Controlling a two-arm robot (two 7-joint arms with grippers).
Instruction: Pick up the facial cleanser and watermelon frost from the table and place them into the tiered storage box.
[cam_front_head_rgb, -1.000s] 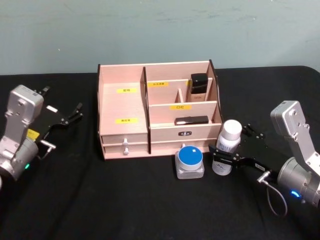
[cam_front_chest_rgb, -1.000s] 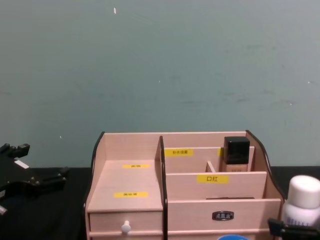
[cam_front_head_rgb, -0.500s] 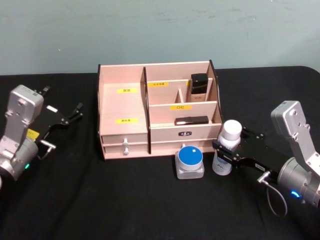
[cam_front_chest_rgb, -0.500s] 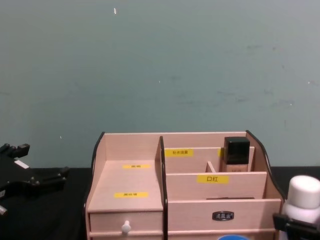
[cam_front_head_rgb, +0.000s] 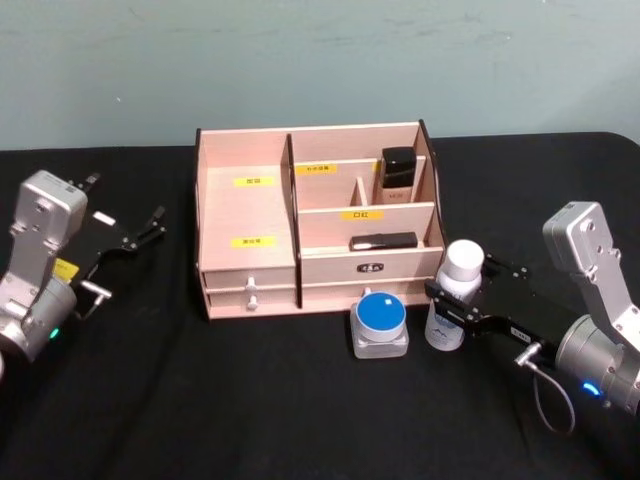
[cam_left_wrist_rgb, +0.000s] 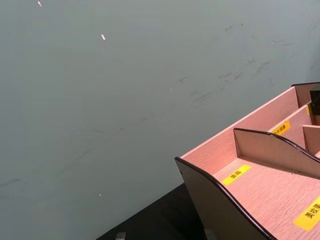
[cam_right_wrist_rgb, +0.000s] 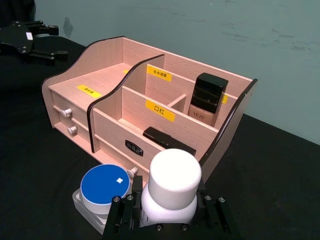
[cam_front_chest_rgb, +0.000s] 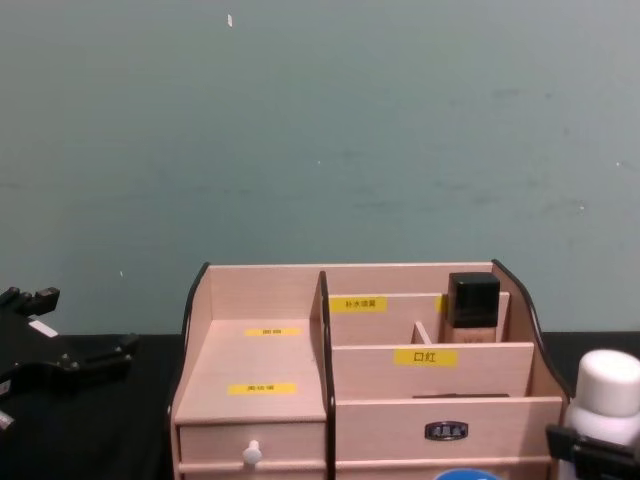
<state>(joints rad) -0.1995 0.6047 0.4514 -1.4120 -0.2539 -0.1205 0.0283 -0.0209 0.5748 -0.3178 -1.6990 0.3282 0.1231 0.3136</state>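
While seemingly clasped, the facial cleanser (cam_front_head_rgb: 461, 270) stands upright.

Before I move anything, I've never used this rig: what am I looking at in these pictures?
It's a two-armed robot at a black table. One picture looks down from its head, one across from its chest, one from each wrist. On the table: the tiered storage box, the watermelon frost before it, and the facial cleanser beside that. The right hand is shut on the facial cleanser, which stands on the table. The left hand hangs open, left of the box, holding nothing.
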